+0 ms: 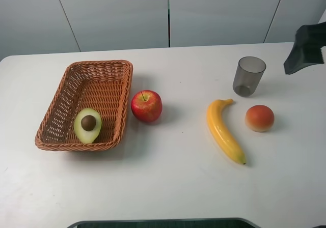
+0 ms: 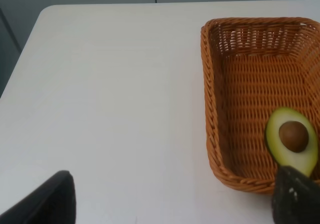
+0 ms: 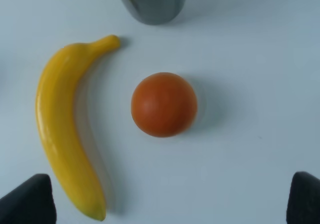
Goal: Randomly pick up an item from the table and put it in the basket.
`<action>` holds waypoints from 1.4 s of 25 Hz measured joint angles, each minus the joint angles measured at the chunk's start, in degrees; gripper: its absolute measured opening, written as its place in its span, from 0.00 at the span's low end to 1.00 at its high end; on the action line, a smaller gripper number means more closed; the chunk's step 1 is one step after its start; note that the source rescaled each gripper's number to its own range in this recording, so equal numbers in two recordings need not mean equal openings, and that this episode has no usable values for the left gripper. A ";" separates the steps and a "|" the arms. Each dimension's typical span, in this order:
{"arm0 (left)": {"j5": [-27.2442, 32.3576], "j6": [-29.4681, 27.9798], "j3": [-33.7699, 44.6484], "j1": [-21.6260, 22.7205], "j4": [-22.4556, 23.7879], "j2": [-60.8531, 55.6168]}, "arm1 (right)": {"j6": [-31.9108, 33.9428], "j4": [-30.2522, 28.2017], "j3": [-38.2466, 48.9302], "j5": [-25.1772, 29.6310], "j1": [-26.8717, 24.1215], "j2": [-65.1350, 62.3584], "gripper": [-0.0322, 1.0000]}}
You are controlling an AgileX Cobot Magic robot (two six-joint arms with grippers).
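The halved avocado [image 1: 88, 124] lies pit up inside the orange-brown wicker basket [image 1: 109, 67], at its near end, on the left of the white table [image 1: 168, 182]. It also shows in the left wrist view [image 2: 292, 140], in the basket [image 2: 215, 84]. My left gripper [image 2: 170, 204] is open and empty, hovering over the table beside the basket's near corner; one finger [image 2: 296, 194] hangs by the rim near the avocado. The exterior view does not show it. My right gripper [image 3: 165, 204] is open and empty above an orange fruit [image 3: 164, 104]; the arm [image 1: 305, 47] shows at the far right.
A red apple [image 1: 146, 106] sits just right of the basket. A yellow banana [image 1: 224, 131], the orange fruit [image 1: 260, 118] and a grey translucent cup [image 1: 248, 76] stand on the right half. The banana [image 3: 62, 134] and cup [image 3: 150, 1] show in the right wrist view.
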 joint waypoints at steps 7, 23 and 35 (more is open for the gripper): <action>0.00 0.00 0.00 0.00 0.00 0.00 | -2.21 0.77 5.84 2.10 0.00 -19.84 1.00; 0.00 0.00 0.00 0.00 0.00 0.00 | -10.31 3.45 14.20 6.17 0.00 -53.71 1.00; 0.00 0.27 0.00 0.00 0.00 0.00 | -16.38 5.13 20.84 4.10 0.00 -61.62 1.00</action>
